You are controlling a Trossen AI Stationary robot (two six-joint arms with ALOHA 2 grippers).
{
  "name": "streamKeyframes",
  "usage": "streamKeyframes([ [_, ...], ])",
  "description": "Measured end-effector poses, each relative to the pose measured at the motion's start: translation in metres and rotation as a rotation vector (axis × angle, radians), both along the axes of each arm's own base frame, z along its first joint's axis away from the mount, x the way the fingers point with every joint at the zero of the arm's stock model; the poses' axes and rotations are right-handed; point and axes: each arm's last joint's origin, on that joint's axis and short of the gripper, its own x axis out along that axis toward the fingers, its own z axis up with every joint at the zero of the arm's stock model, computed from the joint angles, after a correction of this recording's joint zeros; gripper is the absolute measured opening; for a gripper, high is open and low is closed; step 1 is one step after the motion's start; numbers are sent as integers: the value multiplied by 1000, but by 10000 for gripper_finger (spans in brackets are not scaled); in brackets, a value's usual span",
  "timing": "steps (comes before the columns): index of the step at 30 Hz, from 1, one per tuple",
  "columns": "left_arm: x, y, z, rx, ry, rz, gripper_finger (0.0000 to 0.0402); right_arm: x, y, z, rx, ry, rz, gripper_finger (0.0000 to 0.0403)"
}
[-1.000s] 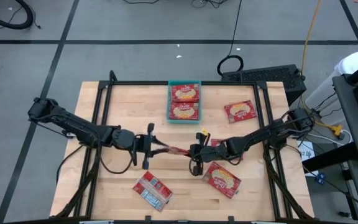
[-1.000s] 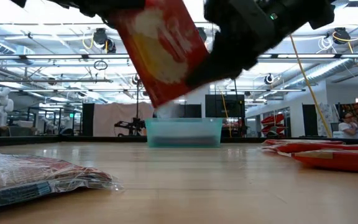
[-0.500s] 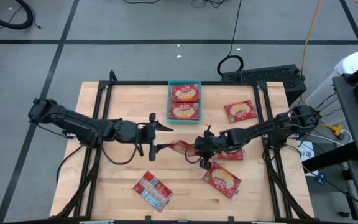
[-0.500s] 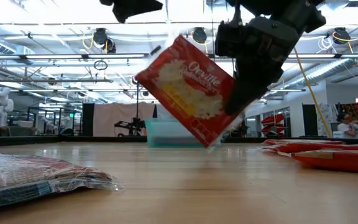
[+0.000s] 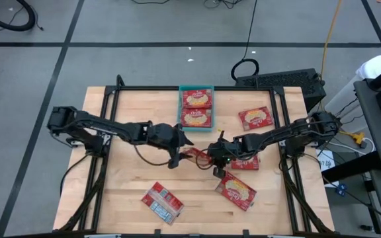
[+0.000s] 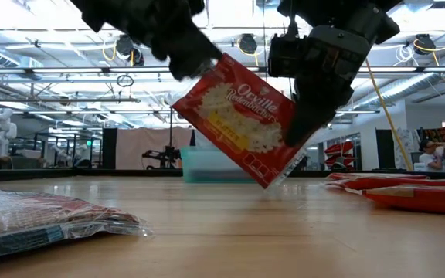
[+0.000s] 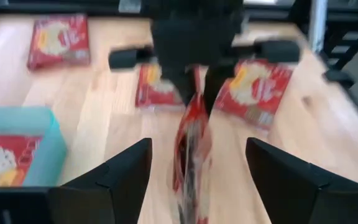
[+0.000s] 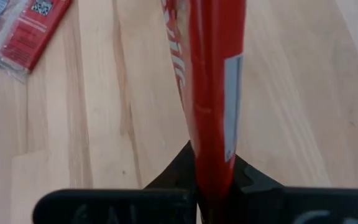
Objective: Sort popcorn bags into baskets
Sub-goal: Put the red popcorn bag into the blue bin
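One red popcorn bag (image 5: 194,155) is up in the air at mid-table, edge-on in the high view; the low view shows its printed face (image 6: 242,116). My right gripper (image 5: 211,157) is shut on it from the table's right. My left gripper (image 7: 197,149) is open, its fingers standing on either side of the bag's left end without touching it. The teal basket (image 5: 180,109) sits at the far middle with two bags lying flat in it. My right gripper pinches the bag's right-hand end (image 8: 213,149) between its two fingers, coming steeply down from the table's right. The bag is lifted clear of the table, stands on edge and tilts, its lower corner (image 6: 273,181) hanging lowest.
Loose bags lie flat on the table: one far right (image 5: 255,118), one under my right arm (image 5: 243,162), one near right (image 5: 235,190), one near middle (image 5: 161,201). A black frame rail (image 5: 111,112) borders the board. A person (image 6: 431,154) sits far off in the room.
A second ago both grippers held the bag stretched between them. My left gripper let go, opened and shifted a little toward the right and far side until its fingers straddled the bag's end. The bag dropped lower and turned its face toward the near edge.
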Motion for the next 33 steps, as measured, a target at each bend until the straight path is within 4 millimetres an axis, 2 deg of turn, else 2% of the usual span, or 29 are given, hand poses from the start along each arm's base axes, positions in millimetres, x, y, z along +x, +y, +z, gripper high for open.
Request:
streamKeyframes([
  [3, 6, 0, -13, 15, 31, -6, 264, 0, -3, 0, -1, 1, -11, 10],
  [6, 12, 0, -21, 26, 32, -13, 235, 1, -7, 0, -1, 1, -21, 10],
  [9, 15, -1, -24, 29, 16, -15, 171, 1, -8, 0, -2, 1, -27, 10],
  [13, 15, 3, -21, 31, 3, -4, 47, 2, -9, 0, -20, -12, -4, 11],
  [14, 13, 4, -18, 30, 3, 0, 27, 2, -9, 2, -43, -24, 0, 13],
  [19, 0, 19, 2, 49, -16, 35, 31, -2, -14, 16, -216, -86, -57, 48],
  [23, -19, 37, 24, 90, -26, 68, 22, -13, -20, 39, -363, -143, -113, 92],
  [26, -32, 51, 44, 126, -95, 103, 19, -27, -24, 57, -450, -160, -159, 119],
  [29, -45, 65, 60, 152, -159, 152, 21, -40, -27, 73, -494, -190, -221, 134],
  [33, -54, 81, 70, 147, -222, 169, 31, -48, -24, 80, -468, -255, -248, 137],
])
